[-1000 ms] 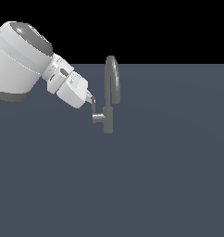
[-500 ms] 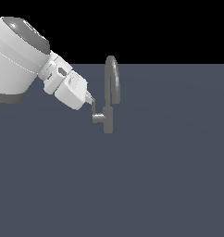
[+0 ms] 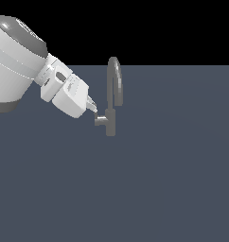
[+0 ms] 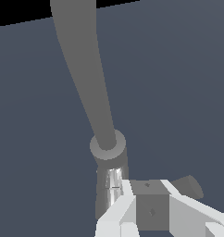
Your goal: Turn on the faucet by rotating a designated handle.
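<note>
The grey faucet [image 3: 111, 124] stands on the flat grey surface, with its arched spout [image 3: 114, 80] rising above a short body. Its handle [image 3: 100, 120] juts from the body toward the exterior view's left. My gripper [image 3: 94, 110] comes down from the upper left, and its tips rest against the top of that stub. The fingers look pressed together, with no gap showing. In the wrist view the spout [image 4: 81, 69] runs to the collar on the faucet body [image 4: 110, 185]. The gripper [image 4: 148, 201] sits close beside that body, and the handle's end [image 4: 190, 186] pokes out behind it.
The white arm [image 3: 22, 66] fills the upper part of the exterior view's left. A plain dark grey floor [image 3: 159, 179] spreads around the faucet, and the background above it is black.
Almost nothing has changed: the arm's bulk has drifted slightly toward the exterior view's left. The fingertips stay at the handle stub, and the faucet looks unmoved.
</note>
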You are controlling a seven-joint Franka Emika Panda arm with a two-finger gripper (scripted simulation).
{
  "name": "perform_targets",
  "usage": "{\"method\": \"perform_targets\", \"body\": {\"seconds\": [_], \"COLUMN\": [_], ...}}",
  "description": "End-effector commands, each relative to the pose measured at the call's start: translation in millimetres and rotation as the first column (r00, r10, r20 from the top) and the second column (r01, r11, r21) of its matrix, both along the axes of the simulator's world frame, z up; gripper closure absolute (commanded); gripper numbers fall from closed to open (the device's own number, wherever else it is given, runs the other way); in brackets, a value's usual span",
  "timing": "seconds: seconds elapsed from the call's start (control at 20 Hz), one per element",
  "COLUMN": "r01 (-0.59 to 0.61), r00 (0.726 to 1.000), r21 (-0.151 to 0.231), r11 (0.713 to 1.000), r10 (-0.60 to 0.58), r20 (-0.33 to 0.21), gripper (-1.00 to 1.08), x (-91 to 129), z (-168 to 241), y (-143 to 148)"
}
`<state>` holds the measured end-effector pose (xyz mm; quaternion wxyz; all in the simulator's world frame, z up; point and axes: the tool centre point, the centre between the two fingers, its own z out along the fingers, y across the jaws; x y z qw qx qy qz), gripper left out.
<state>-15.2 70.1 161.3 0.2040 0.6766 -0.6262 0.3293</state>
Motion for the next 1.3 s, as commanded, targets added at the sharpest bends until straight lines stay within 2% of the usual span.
{"method": "perform_targets", "body": {"seconds": [0.0, 0.15, 0.2, 0.8, 0.85, 0.9, 1.25], "r01": [0.015, 0.017, -0.004, 0.017, 0.017, -0.008, 0.007], "r00": [1.000, 1.000, 1.000, 1.000, 1.000, 1.000, 1.000], "r21": [-0.009, -0.009, -0.005, -0.009, -0.009, -0.003, -0.006], "r11": [1.000, 1.000, 1.000, 1.000, 1.000, 1.000, 1.000], "r10": [-0.015, -0.017, 0.004, -0.017, -0.017, 0.008, -0.007], "r20": [-0.021, -0.021, -0.006, -0.021, -0.021, 0.001, -0.013], "gripper": [1.08, 1.08, 1.08, 1.08, 1.08, 1.08, 1.08], "x": [-16.8, -23.4, -15.2, -46.2, -46.2, -37.1, -33.7], "z": [-11.1, -13.3, -6.1, -61.3, -61.3, -48.0, -85.7], "y": [-8.3, -10.0, 0.4, -13.8, -13.8, -1.3, -7.4]}}
